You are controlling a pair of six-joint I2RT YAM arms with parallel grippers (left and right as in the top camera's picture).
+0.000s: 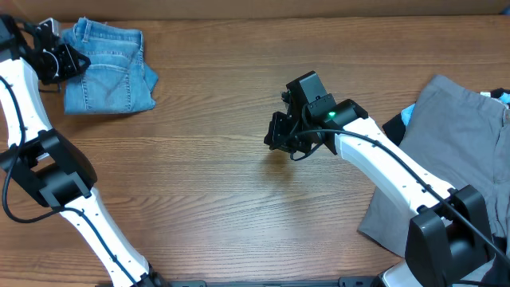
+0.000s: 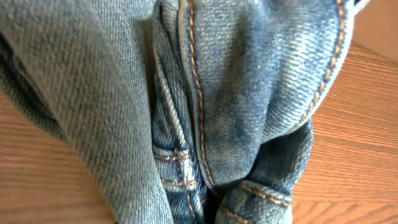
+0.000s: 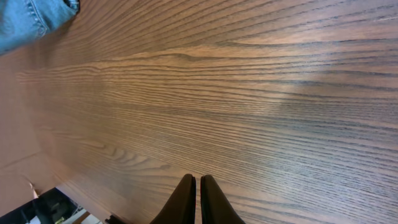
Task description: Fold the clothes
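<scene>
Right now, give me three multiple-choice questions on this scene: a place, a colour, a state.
1. Where on the table do the jeans lie, seen from overhead? A) top left B) centre C) right edge
2. What colour are the trousers at the right edge? A) red B) green C) grey
3. How is the right gripper? A) open B) shut, empty C) shut on cloth
Answers: A, denim lies top left; C, plainly grey cloth; B, fingers meet over bare wood.
</scene>
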